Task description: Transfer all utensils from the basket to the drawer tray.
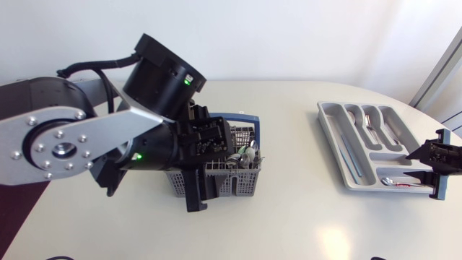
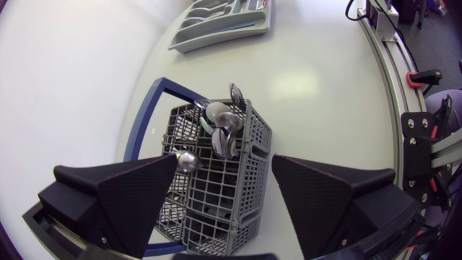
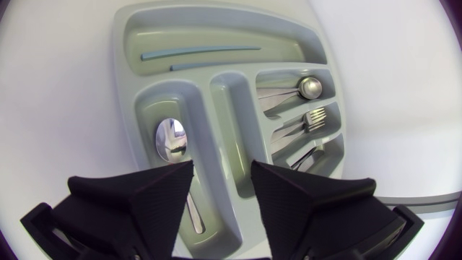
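A grey wire basket [image 1: 232, 177] in a blue frame holds several spoons [image 2: 224, 128] standing at its right end. My left gripper [image 2: 224, 195] hangs open just above the basket, with one finger on each side and nothing between them. The grey drawer tray [image 1: 346, 155] lies at the right of the table. My right gripper [image 3: 220, 188] is low over the tray's near end with its fingers apart. A spoon [image 3: 172, 139] lies in the compartment ahead of it, and its handle runs under one finger [image 3: 137, 202]. In the head view the right gripper [image 1: 421, 165] is at the tray's end.
In the tray, two thin blue-grey sticks [image 3: 202, 52] lie in the long compartment. A spoon [image 3: 310, 87], a fork [image 3: 314, 119] and more cutlery lie in the short ones. The bulky left arm [image 1: 108, 137] covers the table's left part. The tray [image 2: 216, 22] is to the right of the basket.
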